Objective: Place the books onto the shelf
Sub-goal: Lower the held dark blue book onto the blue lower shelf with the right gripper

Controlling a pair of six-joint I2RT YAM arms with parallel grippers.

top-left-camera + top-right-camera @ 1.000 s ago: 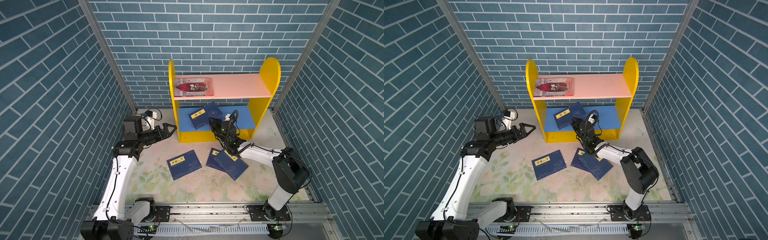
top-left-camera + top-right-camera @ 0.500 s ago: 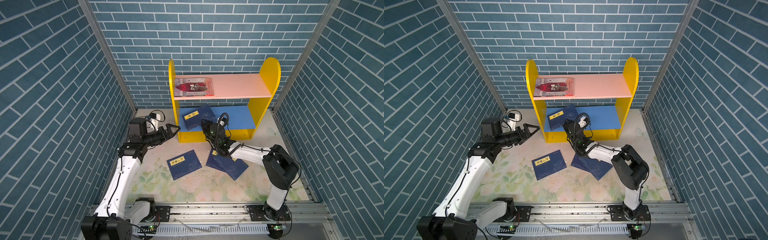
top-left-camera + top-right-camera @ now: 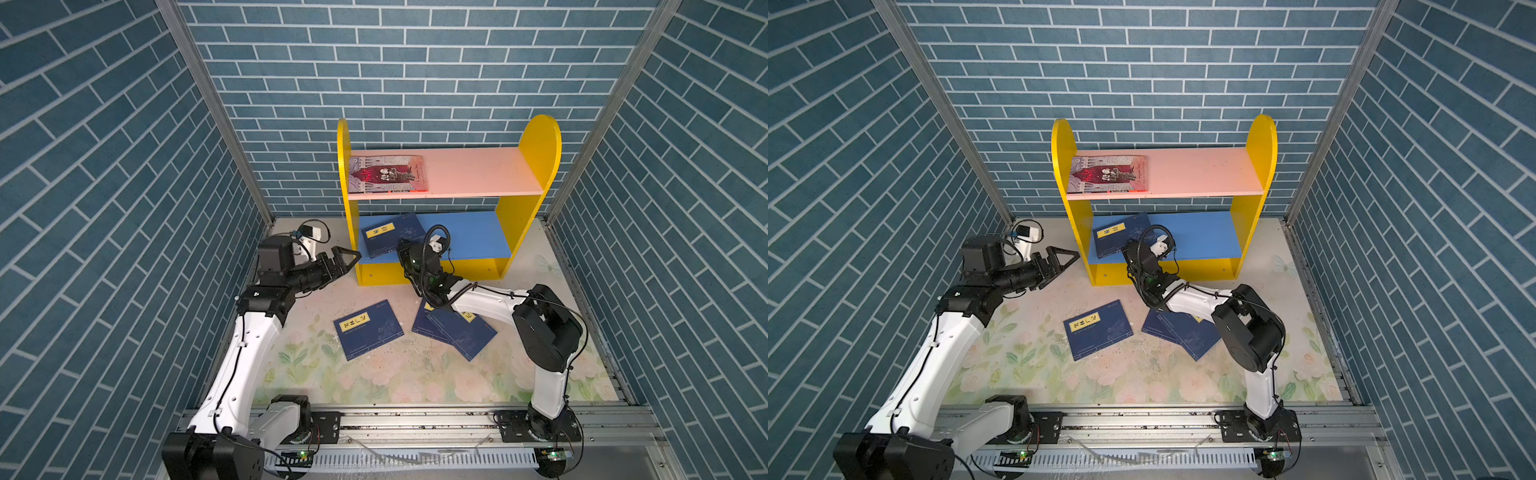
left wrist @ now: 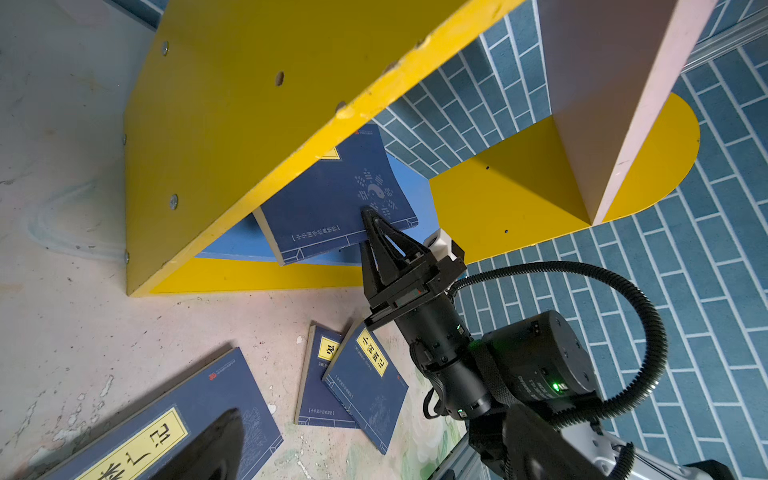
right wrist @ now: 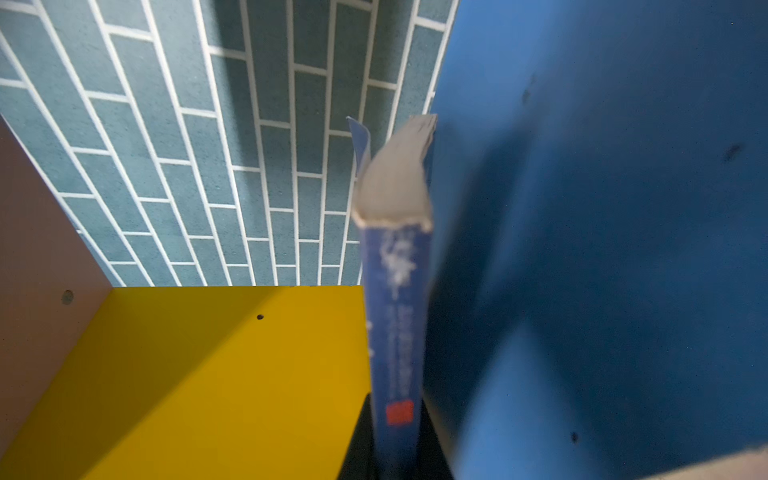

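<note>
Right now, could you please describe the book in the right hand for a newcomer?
Find the yellow-sided shelf, then its blue lower board. At the board's left end is a navy book, pinched by the right hand; the other navy books lie on the floor.

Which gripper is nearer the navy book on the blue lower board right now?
Right. The right gripper is shut on the navy book, at its front edge. The left gripper is open, apart from the book, outside the shelf's yellow side panel.
</note>
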